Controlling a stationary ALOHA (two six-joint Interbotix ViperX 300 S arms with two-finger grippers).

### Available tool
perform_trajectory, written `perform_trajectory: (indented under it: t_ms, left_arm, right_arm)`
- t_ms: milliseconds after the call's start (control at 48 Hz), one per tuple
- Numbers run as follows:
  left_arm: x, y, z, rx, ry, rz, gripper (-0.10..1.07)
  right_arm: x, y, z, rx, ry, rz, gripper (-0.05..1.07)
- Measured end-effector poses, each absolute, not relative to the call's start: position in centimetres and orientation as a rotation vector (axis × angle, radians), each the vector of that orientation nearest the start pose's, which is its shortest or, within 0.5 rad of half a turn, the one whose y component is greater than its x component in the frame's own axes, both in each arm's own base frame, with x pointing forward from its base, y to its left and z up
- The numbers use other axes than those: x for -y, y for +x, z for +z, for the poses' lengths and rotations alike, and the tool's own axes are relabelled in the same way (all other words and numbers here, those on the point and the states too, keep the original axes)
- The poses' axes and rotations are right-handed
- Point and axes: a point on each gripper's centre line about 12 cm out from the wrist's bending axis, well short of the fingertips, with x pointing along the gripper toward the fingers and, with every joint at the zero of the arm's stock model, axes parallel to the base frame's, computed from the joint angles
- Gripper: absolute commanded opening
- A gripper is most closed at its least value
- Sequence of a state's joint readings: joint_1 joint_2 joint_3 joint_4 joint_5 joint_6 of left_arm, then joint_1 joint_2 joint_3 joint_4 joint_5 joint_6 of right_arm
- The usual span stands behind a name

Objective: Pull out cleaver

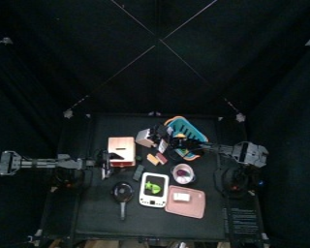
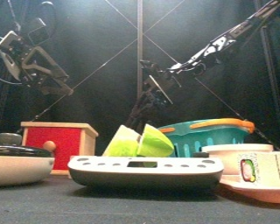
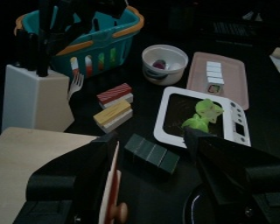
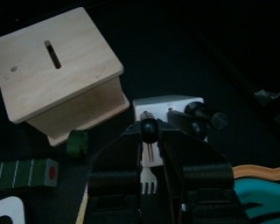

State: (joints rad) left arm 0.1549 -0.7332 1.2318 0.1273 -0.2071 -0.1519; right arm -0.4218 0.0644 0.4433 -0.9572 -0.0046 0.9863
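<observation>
Start at the left of the top view: your left hand (image 3: 143, 188) is raised well above the worktop (image 2: 108, 206), jaws spread wide, gripping nothing. It's out of this one.

Moving right, the wooden box (image 4: 60, 66): pale, square-edged, with a slot in its lid. Just beside it, centre frame, stands the white knife block (image 4: 164, 108), smooth and boxy, with black handles (image 4: 199, 118) poking out of its top. That's where your cleaver is, blade buried in the block. My guess is it's the cleaver handle (image 4: 149, 129) lying nearest your right hand (image 4: 150, 188), though I can't be sure which handle is which.

That right hand has reached across the middle and is by far the nearer. Its jaws are closed on a black knife handle, with a fork (image 4: 149, 171) showing in the gap. The handle lies between the jaws, and its long axis follows the slot, so pull along that line.

Far right, the teal ribbed basket (image 2: 201, 136).
</observation>
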Motion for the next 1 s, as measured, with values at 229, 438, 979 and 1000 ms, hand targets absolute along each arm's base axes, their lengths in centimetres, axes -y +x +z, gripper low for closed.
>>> perform_trajectory:
  t_ms: [229,438,979,1000]
  left_arm:
    - [-3.1,21.8,21.2,-0.292,-0.054,0.132,0.95]
    - [-3.1,21.7,21.1,-0.292,-0.054,0.132,0.95]
    - [-3.1,21.7,21.1,-0.294,-0.052,0.132,0.95]
    - [-3.1,21.7,21.0,-0.295,-0.054,0.132,0.95]
  right_arm:
    - [17.9,40.4,22.6,-0.479,0.129,-0.411,0.40]
    - [17.1,39.5,24.4,-0.442,0.119,-0.406,0.40]
    - [14.9,36.5,27.1,-0.386,0.100,-0.385,0.40]
    - [14.8,36.4,27.2,-0.385,0.099,-0.384,0.40]
